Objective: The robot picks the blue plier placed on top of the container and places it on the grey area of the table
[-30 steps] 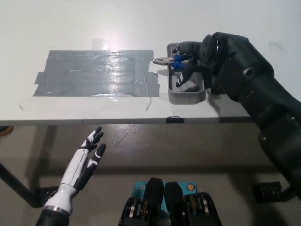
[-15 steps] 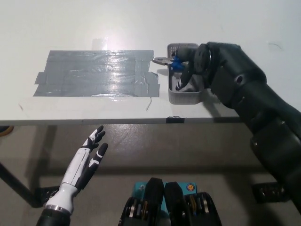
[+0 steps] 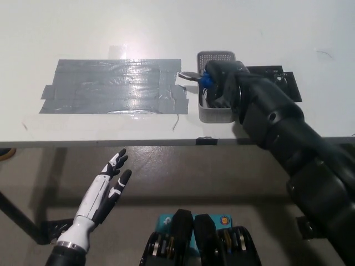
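Note:
The blue-handled plier is held over the left rim of the grey container, its metal jaws poking left toward the tape. My black right hand is shut on the plier's blue handles and covers most of them. The grey area, a patch of silver tape strips, lies on the white table just left of the container. My white left hand rests open below the table's front edge at the lower left, fingers spread.
A black flat mat lies right of the container, partly hidden by my right arm. The table's front edge runs across the middle of the picture, with a small dark clip on it.
My right arm has swung left and lower, carrying the plier slightly left over the container's left rim and uncovering the black mat. The left hand drifted a little.

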`<state>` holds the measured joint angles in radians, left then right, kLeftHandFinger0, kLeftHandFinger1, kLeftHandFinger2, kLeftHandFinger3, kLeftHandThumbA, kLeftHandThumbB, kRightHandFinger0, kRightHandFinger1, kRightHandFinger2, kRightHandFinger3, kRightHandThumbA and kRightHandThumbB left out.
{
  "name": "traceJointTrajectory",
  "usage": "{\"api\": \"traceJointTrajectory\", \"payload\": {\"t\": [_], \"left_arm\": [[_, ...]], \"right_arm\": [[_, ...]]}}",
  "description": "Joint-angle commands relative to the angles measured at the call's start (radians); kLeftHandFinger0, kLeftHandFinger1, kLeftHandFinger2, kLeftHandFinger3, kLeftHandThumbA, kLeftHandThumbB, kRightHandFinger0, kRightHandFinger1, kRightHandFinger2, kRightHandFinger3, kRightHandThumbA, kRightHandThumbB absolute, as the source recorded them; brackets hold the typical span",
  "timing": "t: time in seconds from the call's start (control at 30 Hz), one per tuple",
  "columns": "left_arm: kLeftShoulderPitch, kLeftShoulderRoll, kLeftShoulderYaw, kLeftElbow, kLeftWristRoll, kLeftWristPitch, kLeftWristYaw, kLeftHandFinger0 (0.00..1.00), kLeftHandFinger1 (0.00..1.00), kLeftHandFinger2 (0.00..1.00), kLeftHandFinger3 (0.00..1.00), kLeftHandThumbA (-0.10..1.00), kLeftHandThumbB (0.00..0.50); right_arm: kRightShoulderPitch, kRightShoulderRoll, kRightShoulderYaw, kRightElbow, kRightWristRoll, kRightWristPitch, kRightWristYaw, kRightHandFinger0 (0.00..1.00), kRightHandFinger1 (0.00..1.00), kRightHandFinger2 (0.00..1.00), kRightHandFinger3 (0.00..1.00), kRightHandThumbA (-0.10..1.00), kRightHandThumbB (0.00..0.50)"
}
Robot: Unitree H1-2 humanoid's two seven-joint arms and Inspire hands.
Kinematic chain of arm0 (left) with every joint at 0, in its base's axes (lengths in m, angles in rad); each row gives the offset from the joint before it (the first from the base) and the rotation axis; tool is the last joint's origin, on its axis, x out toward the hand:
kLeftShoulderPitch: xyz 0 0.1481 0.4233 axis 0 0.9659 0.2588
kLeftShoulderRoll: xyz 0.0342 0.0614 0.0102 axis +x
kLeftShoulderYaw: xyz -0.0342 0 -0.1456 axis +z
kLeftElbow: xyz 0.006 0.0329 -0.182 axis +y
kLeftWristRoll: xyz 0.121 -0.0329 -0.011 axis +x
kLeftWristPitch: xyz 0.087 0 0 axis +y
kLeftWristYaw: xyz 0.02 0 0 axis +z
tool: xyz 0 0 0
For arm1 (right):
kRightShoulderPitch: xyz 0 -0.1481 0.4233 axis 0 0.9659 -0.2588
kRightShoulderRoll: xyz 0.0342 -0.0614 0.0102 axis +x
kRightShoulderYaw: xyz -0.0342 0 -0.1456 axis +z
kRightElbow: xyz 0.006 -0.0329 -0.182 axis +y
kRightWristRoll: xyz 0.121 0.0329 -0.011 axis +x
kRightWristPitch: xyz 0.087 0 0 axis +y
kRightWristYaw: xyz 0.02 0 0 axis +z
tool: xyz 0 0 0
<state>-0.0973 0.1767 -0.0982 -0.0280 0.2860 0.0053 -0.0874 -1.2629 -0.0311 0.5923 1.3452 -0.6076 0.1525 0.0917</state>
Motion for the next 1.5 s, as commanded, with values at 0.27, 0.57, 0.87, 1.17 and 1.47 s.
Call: {"api": "traceJointTrajectory", "payload": {"t": [0.27, 0.57, 0.87, 1.17, 1.47], "left_arm": [[-0.029, 0.025, -0.002, -0.028, 0.003, -0.014, -0.005, 1.00, 1.00, 1.00, 1.00, 1.00, 0.070], [-0.029, 0.025, -0.002, -0.030, -0.001, -0.015, -0.005, 1.00, 1.00, 1.00, 1.00, 1.00, 0.066], [-0.025, 0.021, -0.003, -0.024, -0.001, -0.027, 0.002, 1.00, 1.00, 1.00, 1.00, 1.00, 0.038], [-0.028, 0.021, -0.001, -0.022, -0.005, -0.028, 0.001, 1.00, 1.00, 1.00, 1.00, 1.00, 0.068], [-0.013, 0.011, -0.008, -0.035, -0.006, -0.018, 0.000, 1.00, 1.00, 1.00, 1.00, 1.00, 0.066]], "right_arm": [[0.009, -0.020, 0.019, 0.009, -0.038, -0.147, -0.260, 0.07, 0.47, 0.81, 0.75, -0.10, 0.141], [-0.067, -0.052, 0.017, -0.053, -0.060, -0.209, -0.336, 0.05, 0.52, 0.88, 0.83, -0.10, 0.164], [-0.166, -0.064, 0.035, -0.084, -0.092, -0.225, -0.343, 0.07, 0.52, 0.86, 0.52, -0.10, 0.193], [-0.202, -0.042, 0.059, -0.092, -0.115, -0.215, -0.331, 0.00, 0.10, 0.32, 0.23, 0.04, 0.355], [-0.144, 0.079, 0.050, -0.086, -0.102, -0.199, -0.318, 0.00, 0.34, 0.70, 0.55, -0.10, 0.253]]}}
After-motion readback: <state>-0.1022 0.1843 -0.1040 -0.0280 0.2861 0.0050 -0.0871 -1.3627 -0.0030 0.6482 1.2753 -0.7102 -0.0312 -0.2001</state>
